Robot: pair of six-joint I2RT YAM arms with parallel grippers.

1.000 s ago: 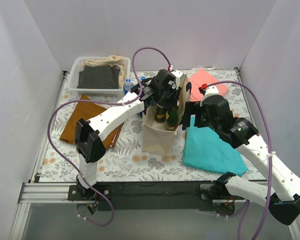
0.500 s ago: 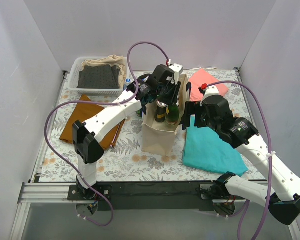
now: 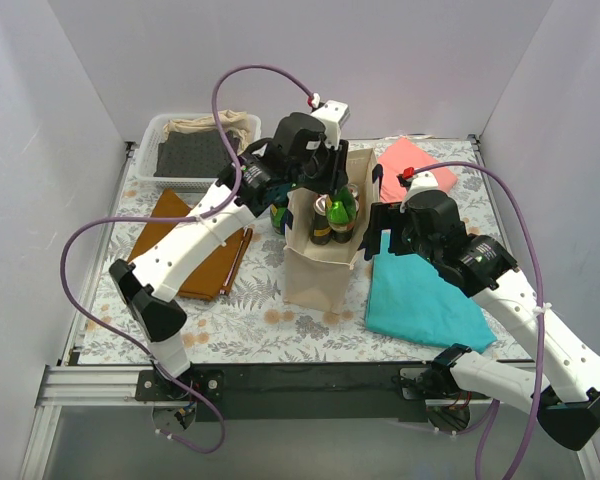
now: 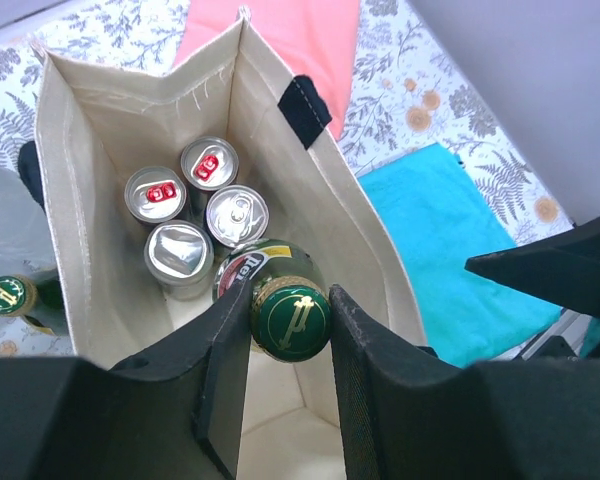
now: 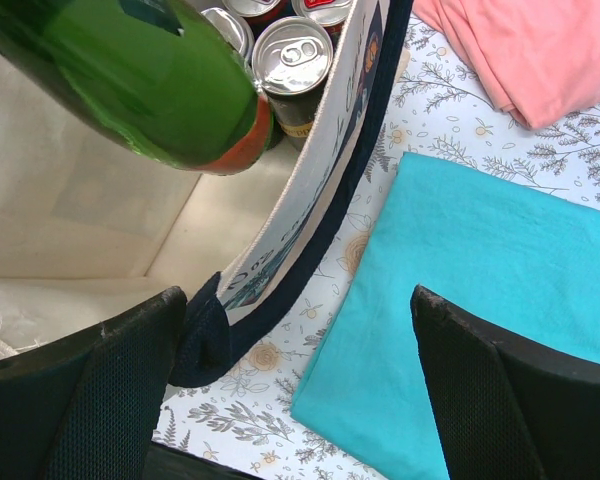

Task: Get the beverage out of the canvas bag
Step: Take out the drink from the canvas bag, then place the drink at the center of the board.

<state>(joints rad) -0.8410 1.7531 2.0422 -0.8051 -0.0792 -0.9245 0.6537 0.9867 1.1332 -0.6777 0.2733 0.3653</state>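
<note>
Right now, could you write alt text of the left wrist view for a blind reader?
The left fingers grip a green bottle by its capped neck, over the open canvas bag. Four cans stand inside; a teal cloth lies to the right.

cans [image 4: 237, 215] in canvas bag [image 4: 88, 235], bottle [image 4: 291, 318] over the bag

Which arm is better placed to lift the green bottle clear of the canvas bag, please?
Left. The left pincer is shut on the green bottle over the canvas bag; the right pincer is open at its rim.
</note>
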